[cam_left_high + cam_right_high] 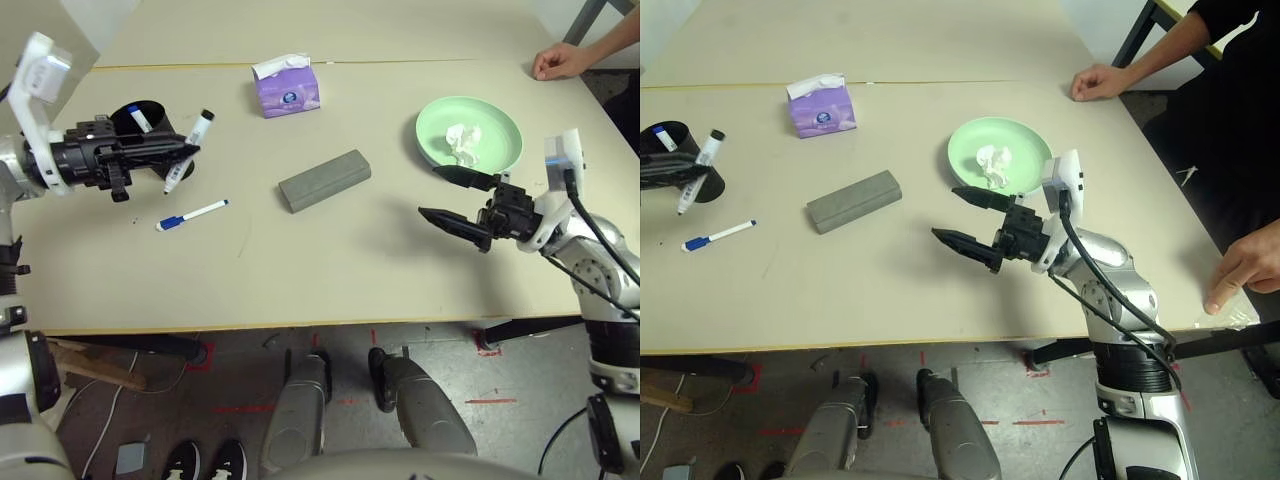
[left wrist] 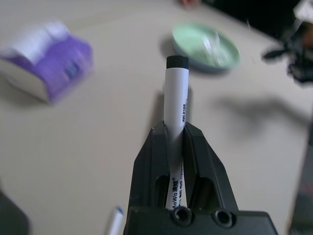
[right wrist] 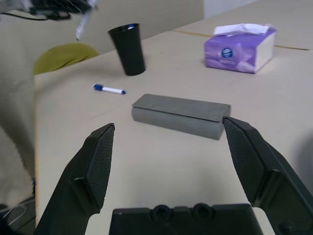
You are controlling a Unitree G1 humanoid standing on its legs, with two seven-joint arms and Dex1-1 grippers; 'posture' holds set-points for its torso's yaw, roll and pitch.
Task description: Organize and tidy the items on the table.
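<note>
White marker — "AoWa" lettering, black cap, in left jaws.

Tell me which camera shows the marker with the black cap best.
The left wrist view: the marker is close up, its cap and lettering clear. Both eye views show it smaller, tilted; the right wrist view catches only its white lower part.

The head's two eyes look forward and steeply down across the large pale beige table from above its near edge, sharing the grey oblong case, purple tissue box and light-green round plate. The left wrist camera sits close behind its hand, facing over the tabletop toward the plate; the right one, low behind its hand, faces across the case, sharing the box.
</note>
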